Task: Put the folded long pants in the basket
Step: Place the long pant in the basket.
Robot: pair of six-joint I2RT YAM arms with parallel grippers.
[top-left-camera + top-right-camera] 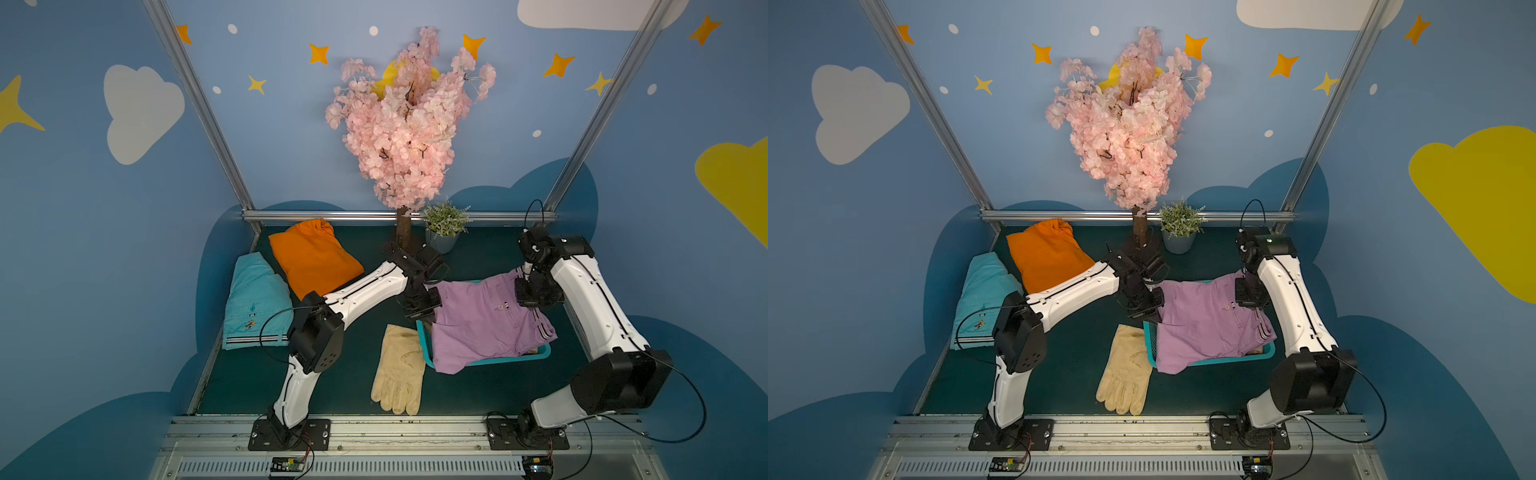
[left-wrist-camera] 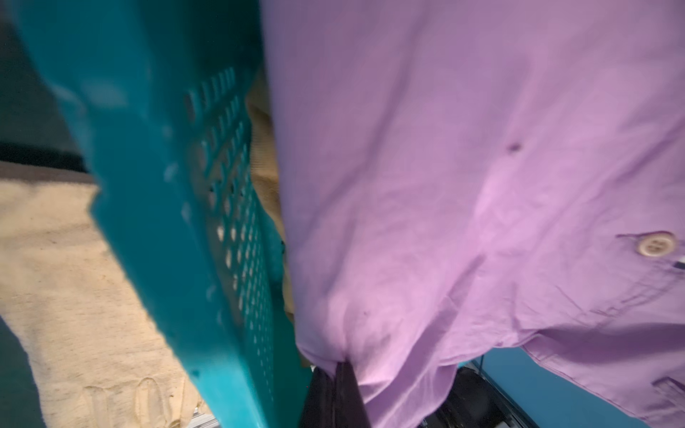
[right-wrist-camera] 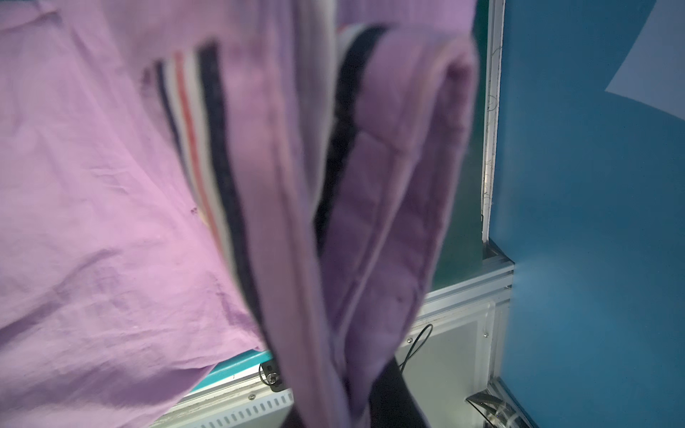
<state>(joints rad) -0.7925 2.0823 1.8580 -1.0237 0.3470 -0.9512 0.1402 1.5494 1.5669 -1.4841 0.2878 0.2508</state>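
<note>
A dark green tabletop is enclosed by blue walls painted with white and yellow clouds and orange stars, and is edged by aluminium rails. At the far edge a pink blossom tree and a small potted plant are stood. The lilac pants are spread over the teal basket right of centre, with one corner hung over its near left rim. A strip of tan cloth is seen beneath them inside the basket. The left edge of the lilac pants is pinched by the left pincer, the far right edge by the right pincer. The orange pants and turquoise pants are laid at the far left, touching each other. A cream glove is laid just left of the basket.
</note>
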